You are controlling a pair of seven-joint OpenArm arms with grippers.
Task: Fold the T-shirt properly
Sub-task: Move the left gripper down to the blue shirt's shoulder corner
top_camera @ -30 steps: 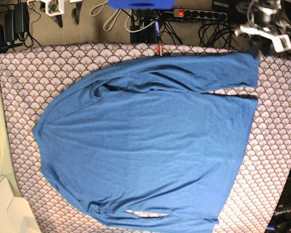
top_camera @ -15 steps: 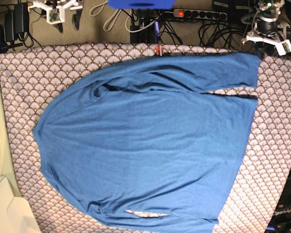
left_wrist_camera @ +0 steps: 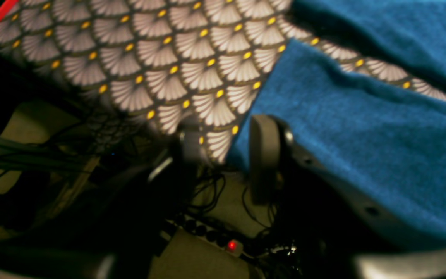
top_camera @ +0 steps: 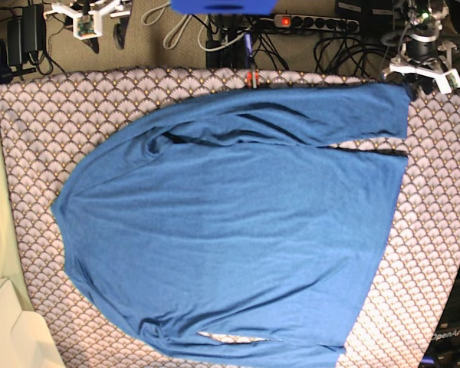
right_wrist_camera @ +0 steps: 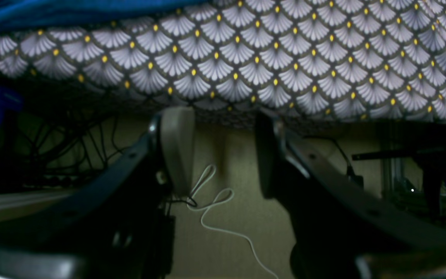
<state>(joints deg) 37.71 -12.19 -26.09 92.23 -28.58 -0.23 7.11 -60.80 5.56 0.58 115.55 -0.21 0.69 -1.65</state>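
Note:
The blue T-shirt (top_camera: 230, 230) lies spread flat on the scallop-patterned cloth (top_camera: 31, 123), one long sleeve folded along its far side with the cuff at the far right. My left gripper (top_camera: 418, 84) hovers just past the table's far right edge by that cuff. In the left wrist view the left gripper (left_wrist_camera: 227, 147) is open, with the T-shirt (left_wrist_camera: 362, 135) corner and the cloth (left_wrist_camera: 168, 58) edge just beyond its fingertips. My right gripper (top_camera: 106, 32) is off the far left edge. In the right wrist view the right gripper (right_wrist_camera: 223, 151) is open and empty, below the cloth (right_wrist_camera: 285, 58) edge.
A power strip (top_camera: 307, 21) with a red light and tangled cables lie on the floor behind the table. A red clamp (top_camera: 251, 78) sits on the far edge. A cream surface (top_camera: 8, 330) borders the left side. A white cable (right_wrist_camera: 215, 209) trails on the floor.
The right arm has barely moved at the far left. The left gripper has shifted slightly at the far right corner. The T-shirt has not moved.

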